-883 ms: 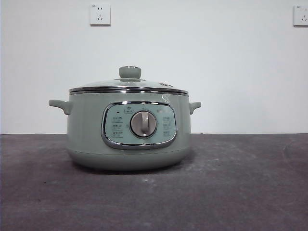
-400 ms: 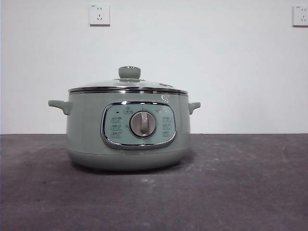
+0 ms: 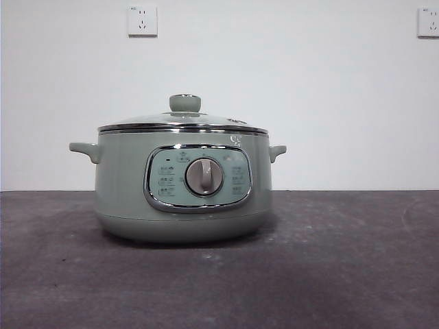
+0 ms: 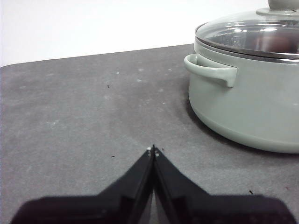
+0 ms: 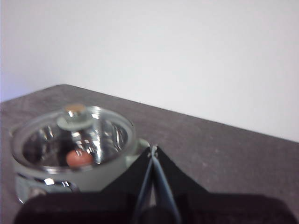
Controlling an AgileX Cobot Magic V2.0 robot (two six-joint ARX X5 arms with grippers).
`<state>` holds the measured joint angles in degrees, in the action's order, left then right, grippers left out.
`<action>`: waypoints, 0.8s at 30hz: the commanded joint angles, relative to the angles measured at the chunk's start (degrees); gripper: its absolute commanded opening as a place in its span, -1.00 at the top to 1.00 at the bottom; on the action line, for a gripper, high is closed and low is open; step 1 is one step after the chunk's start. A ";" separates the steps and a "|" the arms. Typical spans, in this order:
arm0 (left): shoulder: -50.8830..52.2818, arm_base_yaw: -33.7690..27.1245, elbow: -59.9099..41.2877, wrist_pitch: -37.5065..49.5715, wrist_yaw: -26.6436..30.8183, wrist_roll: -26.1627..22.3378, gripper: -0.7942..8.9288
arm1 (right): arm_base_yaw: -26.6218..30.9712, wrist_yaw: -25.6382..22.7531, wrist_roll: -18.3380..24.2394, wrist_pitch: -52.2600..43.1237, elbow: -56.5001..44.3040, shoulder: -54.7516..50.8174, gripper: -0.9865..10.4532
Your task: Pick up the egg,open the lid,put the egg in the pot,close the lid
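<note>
Left gripper [image 4: 153,150] sits low over the table [image 4: 84,130], its two black jaws clenched together on nothing, tips meeting in a fine point. From it the pot [image 4: 252,107] lies at about two o'clock, near but apart, one small side handle [image 4: 210,71] turned toward this arm. The right gripper [image 5: 152,150] is likewise pinched shut and empty, held higher, looking down on the pot from above and beside it, roughly at its ten o'clock.

Nearest the grippers, the table is dark grey, matte and faintly speckled. The pot on it is squat and round-bellied, smooth sage-green with a soft sheen; in the front view it shows a chrome-framed control panel [image 3: 197,178] and a round grey dial [image 3: 204,177].

On the pot rests the lid [image 5: 74,140], seated level: a shallow glass dome, chrome-rimmed, with a round green knob [image 5: 74,114]. Through the glass the egg [image 5: 79,158] shows inside the pot, small, brown-orange and oval, its long axis lying roughly flat; reflections blur its outline.

By my reading every step is already done, so no grasp appears to be called for. Farthest off stands a plain white wall [image 3: 309,82] with two sockets.
</note>
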<state>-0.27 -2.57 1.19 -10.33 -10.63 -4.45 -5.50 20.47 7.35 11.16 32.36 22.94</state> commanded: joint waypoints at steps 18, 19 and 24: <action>0.15 -0.13 -0.76 -0.04 0.04 0.37 0.84 | 0.63 -4.55 -3.52 -3.37 -30.97 -22.36 0.83; 0.15 -0.13 -0.76 -0.04 0.04 0.37 0.84 | 0.63 -4.55 -3.87 -3.37 -31.58 -22.77 0.83; 0.15 -0.13 -0.76 -0.04 0.04 0.37 0.84 | 0.63 -6.03 -4.13 -1.62 -32.04 -22.88 0.83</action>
<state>-0.27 -2.57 1.19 -10.33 -10.66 -4.43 -4.89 14.74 4.01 8.93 1.06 0.23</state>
